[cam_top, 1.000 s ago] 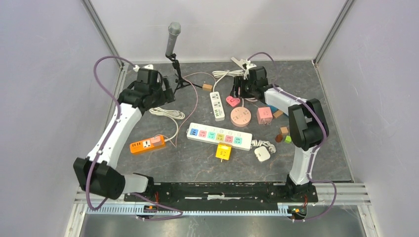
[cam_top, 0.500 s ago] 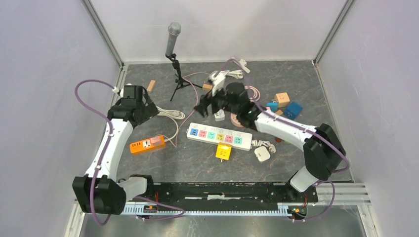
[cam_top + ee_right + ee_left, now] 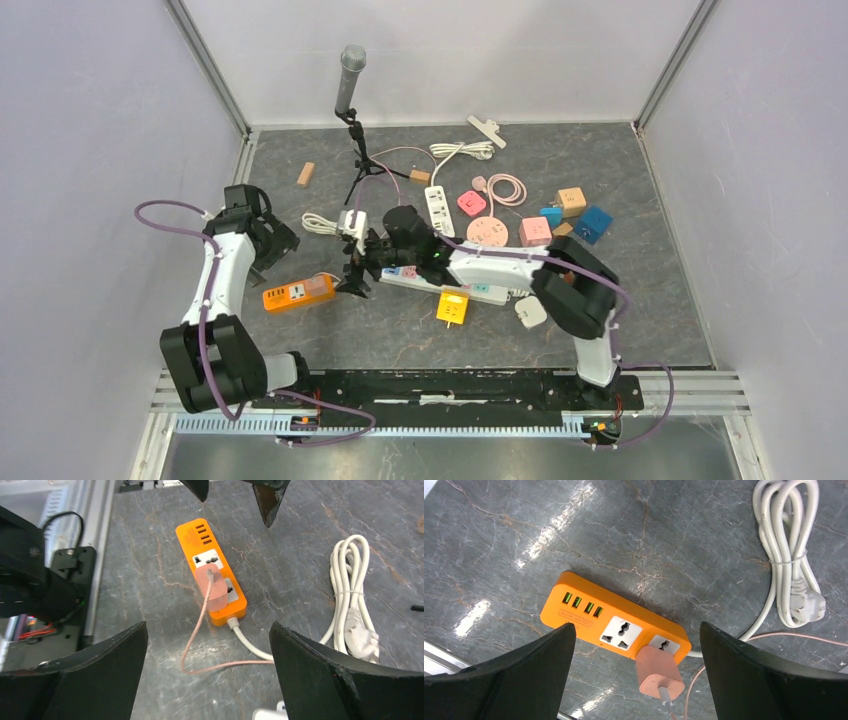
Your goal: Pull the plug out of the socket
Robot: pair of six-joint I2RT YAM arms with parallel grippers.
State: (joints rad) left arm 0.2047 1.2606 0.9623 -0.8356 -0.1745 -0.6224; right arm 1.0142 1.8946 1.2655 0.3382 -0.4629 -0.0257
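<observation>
An orange power strip lies at the left of the table, with a pink plug and thin pink cord seated in its right-hand socket. In the left wrist view the strip and plug lie between my fingers. My left gripper is open and empty above the strip's left part. My right gripper is open and empty, just right of the strip. In the right wrist view it faces the plug and strip from a short way off.
A coiled white cable lies behind the strip. A long white strip with coloured sockets lies under my right arm. A yellow adapter, a white adapter, a microphone stand and small blocks lie around.
My right arm has swung left from near the middle of the table to beside the orange strip. My left arm has come nearer and lower, to above the strip.
</observation>
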